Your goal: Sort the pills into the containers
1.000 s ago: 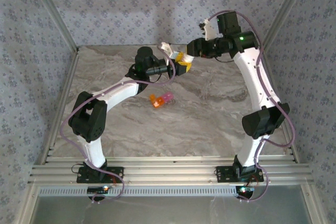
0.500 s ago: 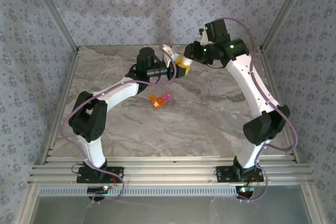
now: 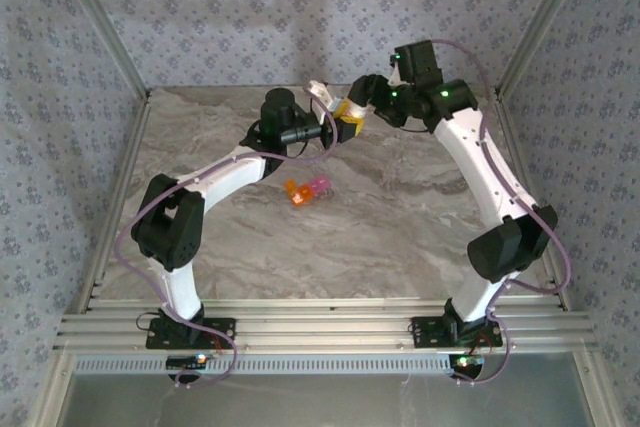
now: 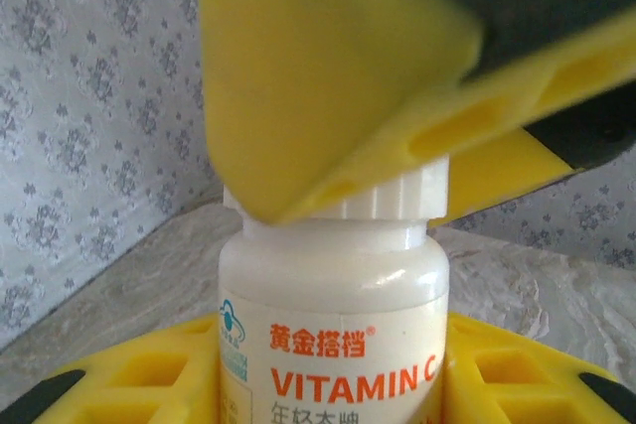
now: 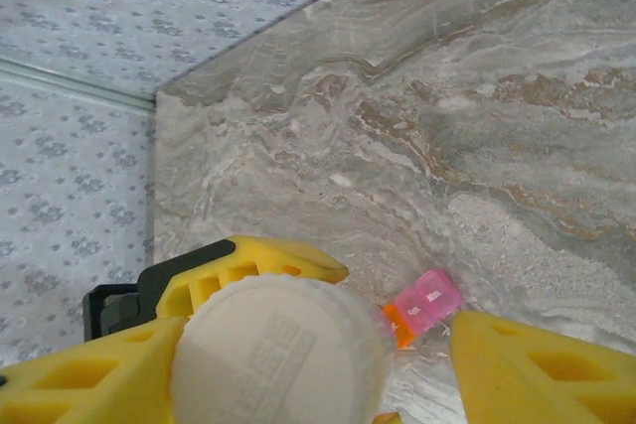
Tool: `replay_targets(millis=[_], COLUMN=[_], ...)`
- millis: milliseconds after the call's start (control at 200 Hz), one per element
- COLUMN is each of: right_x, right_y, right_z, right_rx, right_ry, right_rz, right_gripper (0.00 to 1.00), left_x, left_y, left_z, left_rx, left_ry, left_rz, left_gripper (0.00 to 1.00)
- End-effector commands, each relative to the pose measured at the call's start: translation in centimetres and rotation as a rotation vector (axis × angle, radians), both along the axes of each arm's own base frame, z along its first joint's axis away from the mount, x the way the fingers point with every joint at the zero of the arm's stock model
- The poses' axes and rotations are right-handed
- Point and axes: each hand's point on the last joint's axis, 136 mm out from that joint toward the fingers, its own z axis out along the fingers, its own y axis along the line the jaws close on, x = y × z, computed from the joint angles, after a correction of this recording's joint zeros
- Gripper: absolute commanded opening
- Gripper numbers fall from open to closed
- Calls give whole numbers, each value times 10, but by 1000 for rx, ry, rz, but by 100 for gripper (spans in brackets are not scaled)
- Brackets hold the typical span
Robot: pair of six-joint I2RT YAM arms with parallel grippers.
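**Cap in the Balance: Slip or Spill Ahead**

Up at the top centre of the overhead view, mid-air above the table (image 3: 420, 207): white vitamin bottle (image 4: 333, 315), cap (image 5: 278, 345) on, clamped round its body by the left gripper (image 4: 333, 394), yellow fingers (image 4: 109, 384) snug on both sides. Over that cap, the right gripper (image 5: 318, 369): spread open, close against the cap at the lower left of its own view, well apart from it at lower right, gripping nothing. Down on the marble, middle of the overhead frame, apart from both arms: the containers (image 3: 306, 190), orange end, pink end.

And the danger? Closing off-centre like this could skid off the ribbed cap, or shove the bottle askew in the other grip. Twisting too hard could spin the whole bottle instead of the lid. Uncapping up here, away from that little strip, with any tilt at all? Pills scattered across the table.
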Motion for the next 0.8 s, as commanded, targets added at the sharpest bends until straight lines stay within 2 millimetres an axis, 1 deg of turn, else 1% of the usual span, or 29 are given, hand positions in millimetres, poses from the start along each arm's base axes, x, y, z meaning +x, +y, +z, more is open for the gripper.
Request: replay_targets(millis=[0, 110, 185, 215, 320, 420, 540, 660, 795], right_x=[-15, -19, -19, -19, -14, -11, -6, -3, -4], right_y=[-15, -16, -15, -15, -17, -15, -12, -5, 5], right_z=[40, 52, 55, 55, 51, 49, 50, 48, 39], right_rx=[73, 107, 130, 118, 66, 15, -9, -9, -18], right_ry=[-85, -129, -142, -169, -215, -245, -258, -245, -222], right_rz=[38, 104, 155, 201, 280, 348, 380, 404, 431], right_gripper=[73, 75, 76, 76, 75, 76, 77, 77, 76], left_x=[2, 1, -1, -2, -5, -9, -11, -11, -13], left_y=[2, 1, 1, 1, 2, 2, 1, 0, 0], left_z=[32, 31, 32, 32, 34, 35, 35, 34, 35], left_rx=[-58, -59, -63, -67, -74, -76, -78, -77, -79], left_ry=[-103, -96, -95, -91, -80, -68, -61, -53, -52], left_rz=[12, 1, -12, -20, -48, -71, -87, -93, -97], left_gripper=[0, 0, 0, 0, 0, 0, 0, 0, 0])
